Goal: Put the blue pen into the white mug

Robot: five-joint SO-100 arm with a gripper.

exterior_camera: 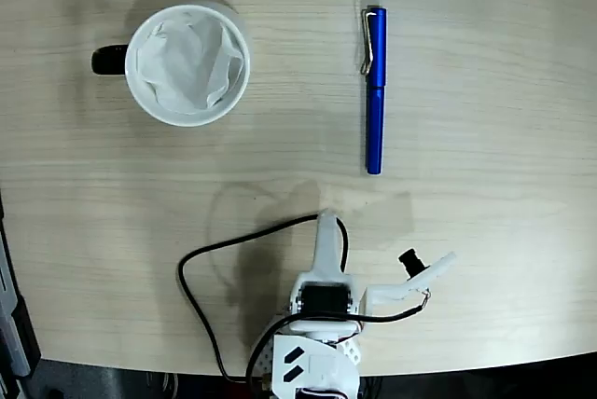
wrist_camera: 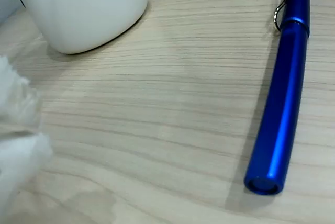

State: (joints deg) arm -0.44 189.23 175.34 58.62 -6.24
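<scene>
On the desk, right of centre: the blue pen (exterior_camera: 375,91) is laid flat, lengthwise up the fixed view, with the capped end toward the top edge.
Pen clip: a silver wire clip (exterior_camera: 367,42) is seen on the left side of the cap in the fixed view; in the wrist view it shows at the upper end of the pen (wrist_camera: 280,88).
Pen contact: nothing is touching the pen; bare wood is seen all around it.
White mug: the white mug (exterior_camera: 188,64) is stood upright at the upper left of the fixed view, well apart from the pen, with its black handle (exterior_camera: 109,61) turned to the left.
Mug contents: crumpled white paper or cloth (exterior_camera: 191,59) is seen lining the inside.
Mug in wrist view: only a part of the white outer wall (wrist_camera: 86,7) is shown, at the upper left, resting on the desk.
Desk: a light wood-grain desk (exterior_camera: 485,231) carries both things.
Arm: the white arm (exterior_camera: 322,310) is placed at the bottom centre of the fixed view, below the pen and apart from it, with a black cable (exterior_camera: 201,296) looped at its left.
Gripper: the gripper (exterior_camera: 378,254) is held with its two fingers shut together, pointing up the picture; nothing is gripped between them.
Wrist view, left edge: a blurred white shape (wrist_camera: 18,135) is seen close to the camera; what it is cannot be told.
Top right edge of fixed view: a pale object is cut off by the frame and cannot be identified.
</scene>
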